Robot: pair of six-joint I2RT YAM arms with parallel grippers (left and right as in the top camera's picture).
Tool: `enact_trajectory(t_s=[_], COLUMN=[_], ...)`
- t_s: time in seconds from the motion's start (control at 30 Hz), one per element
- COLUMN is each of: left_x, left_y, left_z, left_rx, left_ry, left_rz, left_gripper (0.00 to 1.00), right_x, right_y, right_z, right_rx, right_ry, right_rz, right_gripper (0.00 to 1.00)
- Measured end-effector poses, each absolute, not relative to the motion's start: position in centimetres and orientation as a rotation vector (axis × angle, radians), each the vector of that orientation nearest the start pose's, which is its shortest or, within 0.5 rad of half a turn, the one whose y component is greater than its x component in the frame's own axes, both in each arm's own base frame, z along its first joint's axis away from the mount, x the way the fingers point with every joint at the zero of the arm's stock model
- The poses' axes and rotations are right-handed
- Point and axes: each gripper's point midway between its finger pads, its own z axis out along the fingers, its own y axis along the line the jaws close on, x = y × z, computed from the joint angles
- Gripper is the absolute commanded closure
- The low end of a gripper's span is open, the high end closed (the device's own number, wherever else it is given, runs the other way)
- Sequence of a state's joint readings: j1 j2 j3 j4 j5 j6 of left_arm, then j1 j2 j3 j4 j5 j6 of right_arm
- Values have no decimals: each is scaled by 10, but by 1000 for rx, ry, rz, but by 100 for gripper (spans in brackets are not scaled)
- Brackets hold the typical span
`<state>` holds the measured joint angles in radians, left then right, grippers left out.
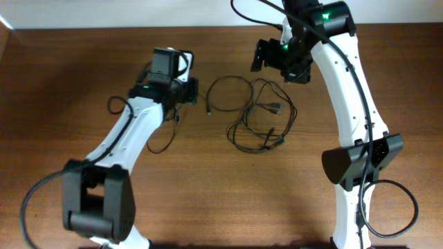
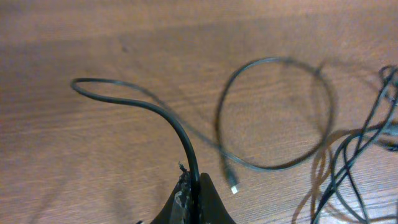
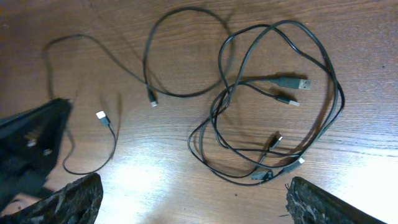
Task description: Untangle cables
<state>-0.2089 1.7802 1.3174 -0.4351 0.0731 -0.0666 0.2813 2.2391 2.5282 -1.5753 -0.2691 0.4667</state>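
Note:
My left gripper (image 2: 194, 190) is shut on a thin black cable (image 2: 180, 134), which bends left, then sweeps right into a wide loop (image 2: 273, 165) ending in a small plug (image 2: 233, 185). In the overhead view this gripper (image 1: 194, 90) sits just left of that loop (image 1: 228, 93). A tangle of several black cables (image 1: 266, 119) with plugs lies right of the loop, and it also shows in the right wrist view (image 3: 273, 106). My right gripper (image 3: 199, 205) is open and empty, and it hovers above the table behind the tangle (image 1: 280, 66).
The other end of the held cable (image 1: 163, 142), with a white plug (image 3: 101, 116), lies beside the left arm, with a small loop (image 1: 114, 104) on its far side. The wooden table (image 1: 228, 200) has its far edge at the top.

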Motion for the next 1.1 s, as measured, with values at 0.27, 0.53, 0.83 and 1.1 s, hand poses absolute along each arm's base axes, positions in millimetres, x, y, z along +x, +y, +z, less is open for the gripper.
enact_trajectory(t_s=[0.27, 0.53, 0.83, 1.1], left_x=[467, 487, 500, 504], left_y=[-166, -201, -202, -194], left_z=[43, 51, 22, 6], left_rx=[310, 490, 494, 499], left_ry=[2536, 2366, 2342, 2356], left_rz=[-221, -325, -289, -214], left_gripper=[21, 22, 44, 52], right_x=[434, 433, 430, 430], right_y=[169, 167, 166, 166], right_z=[215, 215, 214, 214], right_rx=[199, 196, 192, 177], right_ry=[2941, 2946, 2958, 2957], right_rz=[480, 466, 456, 454], right_gripper=[5, 5, 5, 5])
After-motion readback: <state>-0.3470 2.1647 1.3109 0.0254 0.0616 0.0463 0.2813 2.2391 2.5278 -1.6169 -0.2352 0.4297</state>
